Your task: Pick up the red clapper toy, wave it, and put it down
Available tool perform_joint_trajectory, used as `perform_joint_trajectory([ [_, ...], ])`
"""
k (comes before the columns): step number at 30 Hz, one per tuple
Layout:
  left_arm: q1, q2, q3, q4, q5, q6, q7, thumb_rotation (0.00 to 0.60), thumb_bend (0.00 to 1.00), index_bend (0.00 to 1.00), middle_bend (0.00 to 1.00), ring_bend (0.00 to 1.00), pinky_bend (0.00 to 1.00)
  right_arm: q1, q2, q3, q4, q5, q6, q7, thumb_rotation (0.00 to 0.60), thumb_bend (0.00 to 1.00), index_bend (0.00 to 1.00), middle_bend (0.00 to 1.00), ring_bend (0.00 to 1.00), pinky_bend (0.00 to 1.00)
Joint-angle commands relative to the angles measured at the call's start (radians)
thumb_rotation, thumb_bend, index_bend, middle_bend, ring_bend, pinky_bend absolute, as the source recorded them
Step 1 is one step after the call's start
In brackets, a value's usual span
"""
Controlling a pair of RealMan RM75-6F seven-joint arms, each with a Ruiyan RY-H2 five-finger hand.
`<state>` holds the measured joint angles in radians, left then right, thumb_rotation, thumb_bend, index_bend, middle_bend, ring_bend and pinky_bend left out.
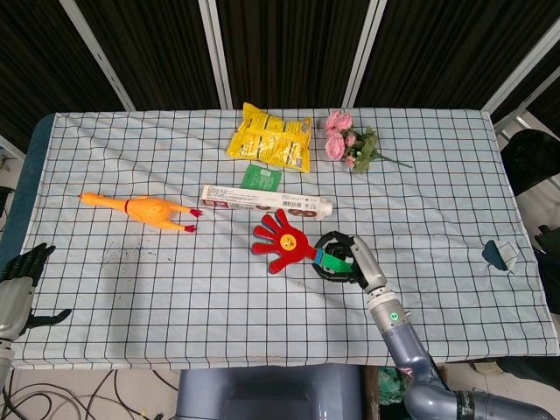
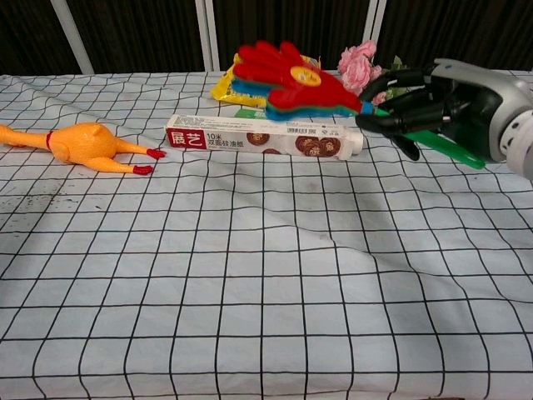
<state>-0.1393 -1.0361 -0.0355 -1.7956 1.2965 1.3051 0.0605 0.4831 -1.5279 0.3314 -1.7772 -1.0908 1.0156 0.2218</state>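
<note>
The red clapper toy [image 1: 282, 241] is shaped like a red hand with a green handle and a yellow face sticker. My right hand [image 1: 344, 260] grips its handle at the table's centre right. In the chest view the clapper toy [image 2: 287, 81] is lifted off the cloth, its hand-shaped end pointing left, with the black fingers of my right hand [image 2: 425, 107] wrapped around the green handle. My left hand [image 1: 19, 278] hangs at the table's near left edge, fingers apart and holding nothing.
A long white box [image 1: 265, 201] lies just behind the clapper. A rubber chicken [image 1: 144, 210] lies to the left. A yellow snack bag [image 1: 272, 138], a green packet [image 1: 261, 178] and pink flowers [image 1: 348, 144] sit at the back. A small teal object [image 1: 499, 255] lies far right.
</note>
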Motion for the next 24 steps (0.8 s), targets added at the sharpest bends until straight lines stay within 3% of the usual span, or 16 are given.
perform_joint_trajectory([
  [1,0.0,0.0,0.0,-0.001,0.0,-0.001,-0.001,0.6,0.0,0.0,0.0,0.0,0.0,0.051,0.002,-0.132,0.162,-0.004,0.024,-0.42,0.6,0.47,0.82,0.72,0.71,0.75],
  [4,-0.001,0.0,-0.001,-0.001,-0.002,-0.002,-0.001,0.6,0.0,0.0,0.0,0.0,0.0,0.068,0.003,-0.137,0.184,0.029,0.057,-0.561,0.6,0.47,0.82,0.72,0.71,0.75],
  [7,-0.002,-0.001,-0.002,-0.002,-0.006,-0.005,0.0,0.6,0.0,0.0,0.0,0.0,0.0,0.067,0.005,-0.105,0.151,0.038,0.094,-0.556,0.6,0.47,0.82,0.72,0.71,0.75],
  [14,-0.003,0.002,-0.003,-0.012,-0.016,-0.013,-0.006,0.6,0.0,0.0,0.0,0.0,0.0,0.006,-0.064,0.068,0.007,0.068,0.218,-0.195,0.6,0.47,0.82,0.72,0.71,0.75],
  [17,-0.003,0.005,-0.005,-0.016,-0.02,-0.014,-0.013,0.6,0.0,0.0,0.0,0.0,0.0,-0.03,-0.09,0.173,-0.091,0.126,0.236,0.028,0.6,0.47,0.82,0.72,0.71,0.75],
  [22,-0.003,0.007,-0.005,-0.016,-0.017,-0.014,-0.017,0.6,0.0,0.0,0.0,0.0,0.0,-0.063,-0.088,0.245,-0.154,0.165,0.241,0.183,0.6,0.47,0.82,0.72,0.71,0.75],
  [24,-0.003,0.008,-0.003,-0.016,-0.014,-0.014,-0.018,0.6,0.0,0.0,0.0,0.0,0.0,-0.069,-0.073,0.23,-0.147,0.151,0.233,0.177,0.6,0.47,0.82,0.72,0.71,0.75],
])
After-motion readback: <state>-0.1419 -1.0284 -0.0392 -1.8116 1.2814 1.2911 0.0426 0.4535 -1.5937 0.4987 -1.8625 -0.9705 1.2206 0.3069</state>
